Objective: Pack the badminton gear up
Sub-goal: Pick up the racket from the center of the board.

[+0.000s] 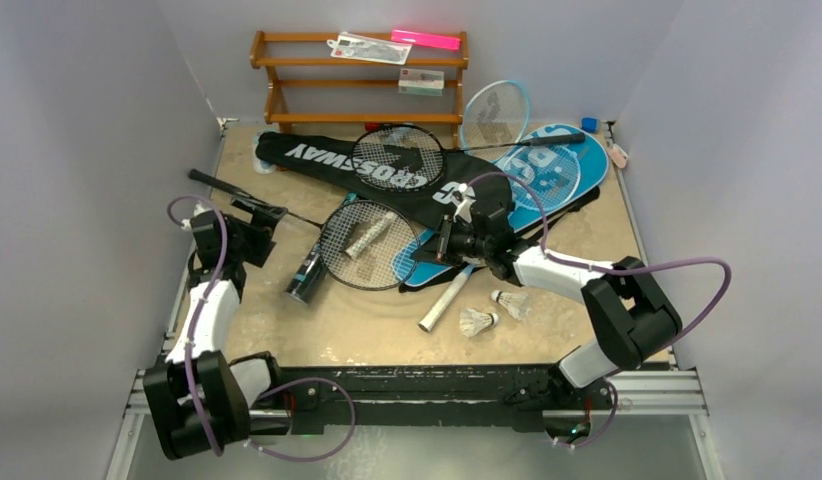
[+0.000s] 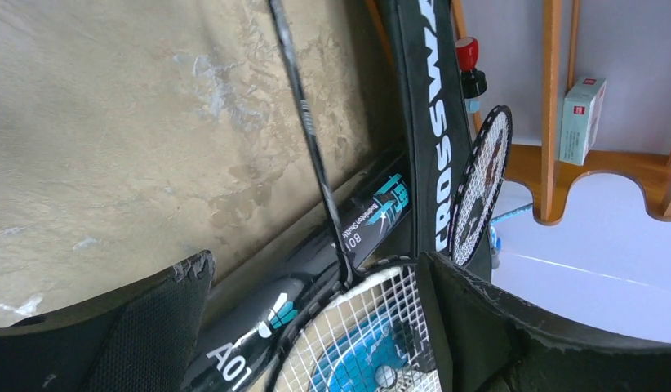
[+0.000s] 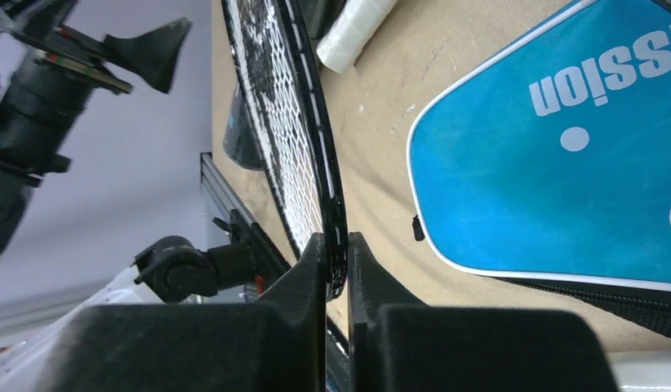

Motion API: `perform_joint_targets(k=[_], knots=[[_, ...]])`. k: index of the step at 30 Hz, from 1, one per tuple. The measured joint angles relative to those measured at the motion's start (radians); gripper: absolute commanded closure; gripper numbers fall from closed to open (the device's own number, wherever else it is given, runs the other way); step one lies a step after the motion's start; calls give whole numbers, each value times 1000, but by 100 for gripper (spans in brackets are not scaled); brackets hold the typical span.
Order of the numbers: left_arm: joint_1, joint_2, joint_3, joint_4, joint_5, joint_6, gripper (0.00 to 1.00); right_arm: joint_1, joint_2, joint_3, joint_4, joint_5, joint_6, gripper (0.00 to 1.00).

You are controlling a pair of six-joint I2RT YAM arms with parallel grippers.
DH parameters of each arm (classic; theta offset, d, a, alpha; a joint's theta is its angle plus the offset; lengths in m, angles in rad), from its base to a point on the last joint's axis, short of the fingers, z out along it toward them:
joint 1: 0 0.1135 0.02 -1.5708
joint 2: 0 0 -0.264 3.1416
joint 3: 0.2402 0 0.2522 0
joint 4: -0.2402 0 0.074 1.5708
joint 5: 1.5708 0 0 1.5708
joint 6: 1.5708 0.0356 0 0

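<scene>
at the centre of the top view the black racket (image 1: 367, 243) is held above the tabletop (image 1: 367, 322). the right gripper (image 3: 336, 245) has its jaws clamped on its rim. the left gripper (image 2: 316, 273) has its jaws wide apart, either side of the shaft.

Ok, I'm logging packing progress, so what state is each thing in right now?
black racket: outside any cover.
right gripper: shut on the black racket's rim.
left gripper: open, astride the black racket's shaft.
black tube: lying on its side.
two shuttlecocks: loose on the table.
CROSSWAY cover: flat, second racket on it.
blue cover: lying flat.
</scene>
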Motion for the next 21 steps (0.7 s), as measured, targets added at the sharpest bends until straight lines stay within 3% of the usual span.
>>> perform_joint_targets(k=[9, 12, 17, 21], knots=[[15, 249, -32, 251, 131, -68, 16, 0, -6, 8, 8, -24, 22, 100], [15, 316, -44, 327, 149, -89, 22, 0, -10, 13, 0, -34, 23, 100], [15, 377, -60, 451, 164, -120, 46, 0, -28, 13, -28, -43, 23, 100], [16, 438, -61, 548, 180, -133, 46, 0, -34, 13, -35, -44, 23, 100]])
